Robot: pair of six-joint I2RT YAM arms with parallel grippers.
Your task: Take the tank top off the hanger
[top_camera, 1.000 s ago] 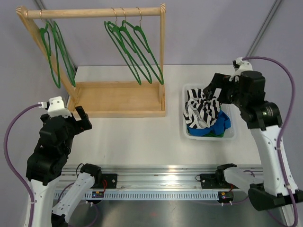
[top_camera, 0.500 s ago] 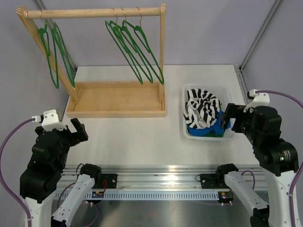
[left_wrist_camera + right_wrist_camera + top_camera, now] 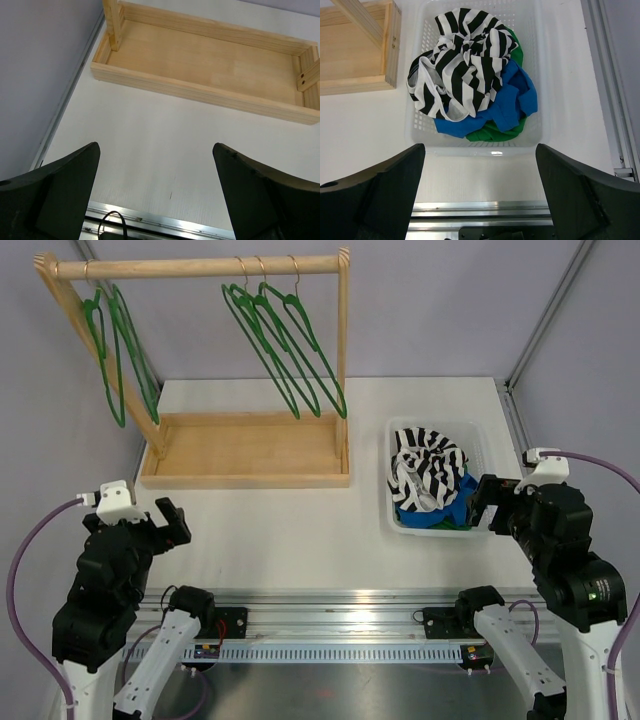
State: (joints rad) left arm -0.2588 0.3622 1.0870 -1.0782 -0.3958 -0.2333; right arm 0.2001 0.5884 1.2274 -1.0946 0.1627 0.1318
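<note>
Tank top (image 3: 465, 65) lies crumpled in the basket (image 3: 475, 149) at the right of the desk (image 3: 290, 525), on no hanger. The wooden rack (image 3: 245, 452) stands at the back left as before, its five green hangers (image 3: 283, 370) bare on the rail. The right arm, stretched over the basket a second ago, has drawn back to the near edge. The right hand (image 3: 484, 503) now sits just beside the basket's near right corner, fingers spread wide and holding nothing. The left hand (image 3: 170, 523) has also slipped nearer the front edge, wide and empty. The tank top is black-and-white striped with white edging, bunched on top of a blue garment (image 3: 517, 102) and a green garment (image 3: 495, 134).
</note>
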